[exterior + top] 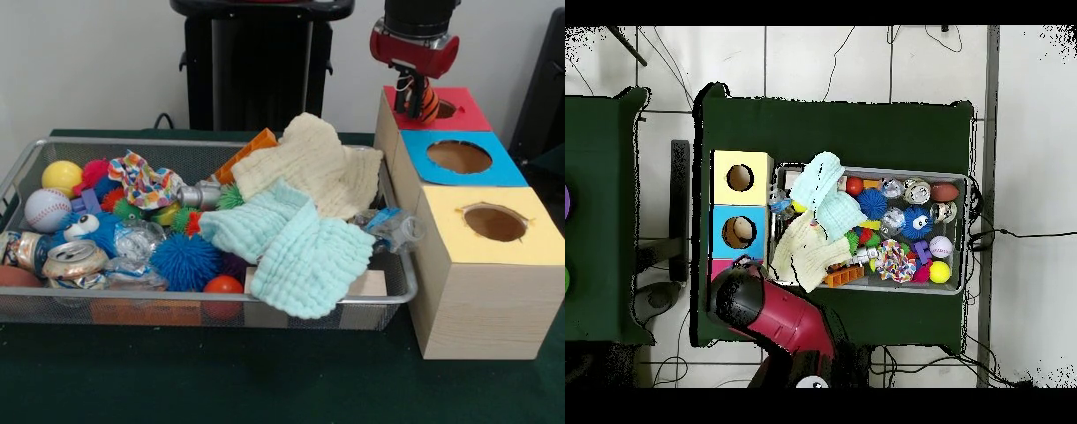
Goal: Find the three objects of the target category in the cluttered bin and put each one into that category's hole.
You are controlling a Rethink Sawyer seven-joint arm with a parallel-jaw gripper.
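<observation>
My gripper (414, 104) hangs over the red-topped box (472, 115), right beside its hole (445, 109). It is shut on a small orange toy with dark stripes (428, 105), held just above the box top. The wire-mesh bin (221, 301) lies to the left, full of clutter: a yellow ball (61, 177), a baseball (46, 209), a blue spiky ball (185, 261), a red ball (222, 284), a crushed can (75, 262). In the overhead view the red arm (765, 315) hides the gripper and most of the red box; the bin (965, 230) shows at the right.
A blue-topped box (508, 168) and a yellow-topped box (538, 234), each with a round hole, stand in a row with the red one. A mint cloth (300, 252) and a cream cloth (309, 168) drape over the bin's right end. A plastic bottle (393, 228) lies at the rim.
</observation>
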